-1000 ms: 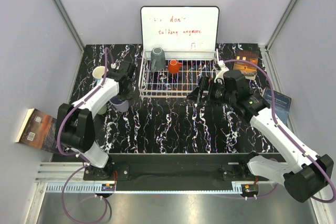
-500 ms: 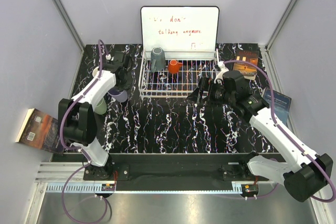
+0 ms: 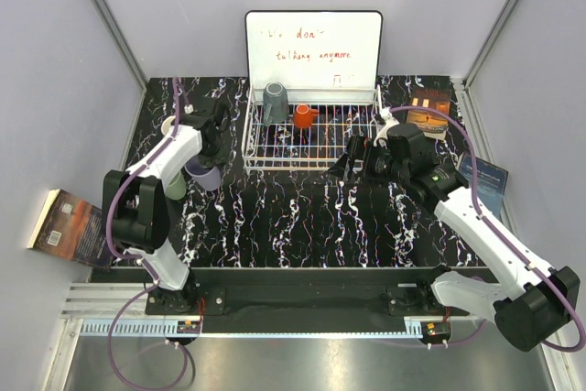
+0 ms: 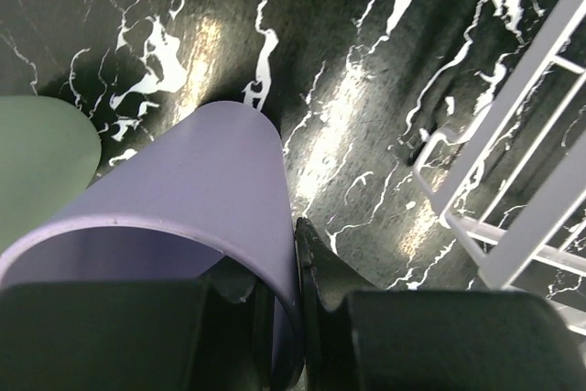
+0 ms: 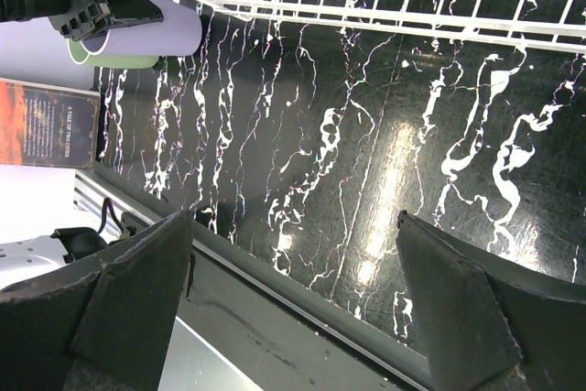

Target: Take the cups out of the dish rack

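My left gripper (image 3: 212,155) is shut on the wall of the lilac cup (image 3: 203,174), one finger inside the rim and one outside (image 4: 291,318). In the left wrist view the lilac cup (image 4: 183,190) tilts low over the table, next to the pale green cup (image 4: 41,162). The pale green cup (image 3: 176,186) and the light blue cup (image 3: 168,124) are left of the dish rack (image 3: 311,146). A dark grey cup (image 3: 275,103) and an orange cup (image 3: 304,116) stand in the rack. My right gripper (image 3: 352,162) hangs open and empty at the rack's front right edge (image 5: 295,226).
A whiteboard (image 3: 313,50) with red writing stands behind the rack. One book (image 3: 66,224) leans off the table's left side, and others (image 3: 428,109) (image 3: 482,180) lie at the right. The rack's white wires (image 4: 513,180) run close to the right of my left gripper.
My left arm swung back and then forward again, its wrist turning, with the lilac cup staying in its grip just left of the rack. The right arm has not moved.
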Tool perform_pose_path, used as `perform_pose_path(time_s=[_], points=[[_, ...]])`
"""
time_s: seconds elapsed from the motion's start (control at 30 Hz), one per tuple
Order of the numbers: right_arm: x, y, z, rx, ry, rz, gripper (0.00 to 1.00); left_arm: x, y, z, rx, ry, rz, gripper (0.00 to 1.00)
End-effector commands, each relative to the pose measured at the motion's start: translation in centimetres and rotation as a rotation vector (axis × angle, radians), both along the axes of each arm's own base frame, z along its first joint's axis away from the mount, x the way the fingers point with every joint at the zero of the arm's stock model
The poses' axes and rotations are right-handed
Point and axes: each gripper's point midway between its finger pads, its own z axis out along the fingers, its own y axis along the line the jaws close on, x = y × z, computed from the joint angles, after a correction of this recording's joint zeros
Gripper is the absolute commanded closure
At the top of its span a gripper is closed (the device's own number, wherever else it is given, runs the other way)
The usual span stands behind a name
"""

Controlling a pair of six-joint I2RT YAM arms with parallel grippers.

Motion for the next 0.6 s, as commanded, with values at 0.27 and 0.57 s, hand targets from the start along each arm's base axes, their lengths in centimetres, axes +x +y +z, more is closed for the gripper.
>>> perform_pose_path(time_s=[0.27, 0.57], points=[[0.5, -0.1, 0.1, -0.001, -0.021, -0.017, 0.00, -1.5, 0.3, -1.0, -0.030, 0.033, 0.019, 1.00], [0.5, -0.1, 0.2, 0.003, -0.018, -0.015, 0.00, -1.1, 0.1, 1.9, -0.052, -0.042, 0.015, 0.61]])
